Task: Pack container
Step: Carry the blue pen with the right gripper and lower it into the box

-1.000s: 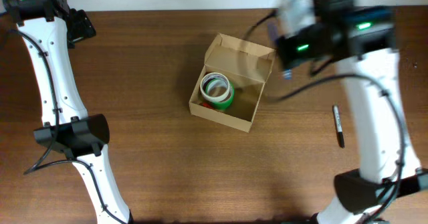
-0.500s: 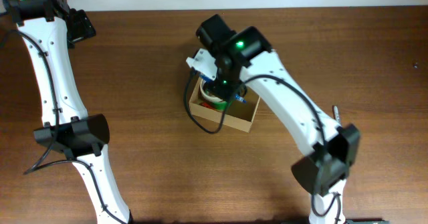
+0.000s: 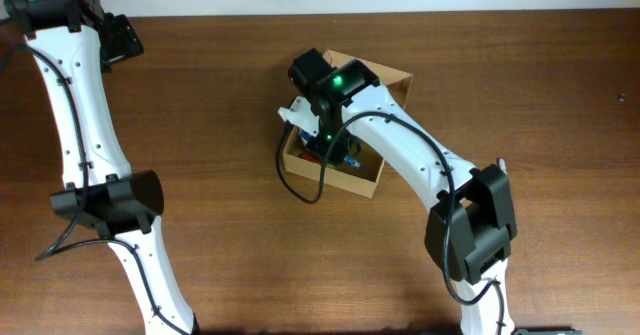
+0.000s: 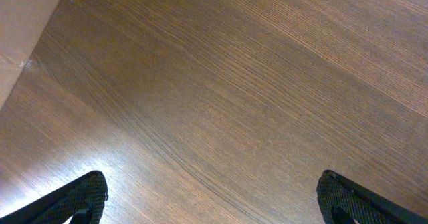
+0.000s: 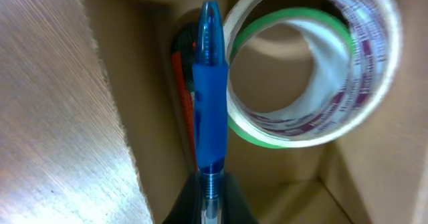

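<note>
The container (image 3: 388,76) is a tan cardboard box with its flap lid open, standing mid-table. In the right wrist view its inner wall (image 5: 150,97) frames a white tape roll (image 5: 378,57) lying on a green tape roll (image 5: 264,136). My right gripper (image 5: 208,187) is shut on a blue pen (image 5: 210,97) and holds it roughly level above the box, beside the rolls. A red object (image 5: 179,63) lies under the pen. Overhead, the right gripper (image 3: 325,145) sits over the box's left half. My left gripper (image 4: 214,197) is open and empty over bare table, at the far left overhead (image 3: 122,39).
The right arm (image 3: 420,160) crosses from the front right to the box and covers much of its inside. The left arm (image 3: 75,105) runs along the left edge of the wooden table (image 3: 230,255).
The right arm swung in from the upper right to over the box and has lowered the pen toward it. The left arm has not moved.
</note>
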`<state>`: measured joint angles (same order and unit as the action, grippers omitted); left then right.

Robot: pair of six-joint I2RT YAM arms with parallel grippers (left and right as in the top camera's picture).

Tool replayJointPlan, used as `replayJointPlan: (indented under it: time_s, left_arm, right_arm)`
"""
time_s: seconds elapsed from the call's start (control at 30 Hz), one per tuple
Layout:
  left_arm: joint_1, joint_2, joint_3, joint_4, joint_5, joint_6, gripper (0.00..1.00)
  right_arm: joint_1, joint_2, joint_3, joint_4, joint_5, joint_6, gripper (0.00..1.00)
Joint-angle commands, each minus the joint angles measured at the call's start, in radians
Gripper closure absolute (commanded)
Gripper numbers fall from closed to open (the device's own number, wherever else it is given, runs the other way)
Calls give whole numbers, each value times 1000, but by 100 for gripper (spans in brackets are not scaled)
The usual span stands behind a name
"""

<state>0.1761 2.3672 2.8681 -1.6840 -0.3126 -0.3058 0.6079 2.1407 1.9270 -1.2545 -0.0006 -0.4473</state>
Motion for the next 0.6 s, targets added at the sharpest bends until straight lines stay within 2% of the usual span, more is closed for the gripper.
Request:
replayJointPlan:
  time_s: [0.0, 0.57]
  left_arm:
    - [3, -39, -3, -3, 3, 12, 0]
    - [4, -39, -3, -3, 3, 12, 0]
  right_arm:
    - [0, 10, -40, 17, -14, 3, 96]
    - [0, 10, -76, 25, -40, -1, 96]
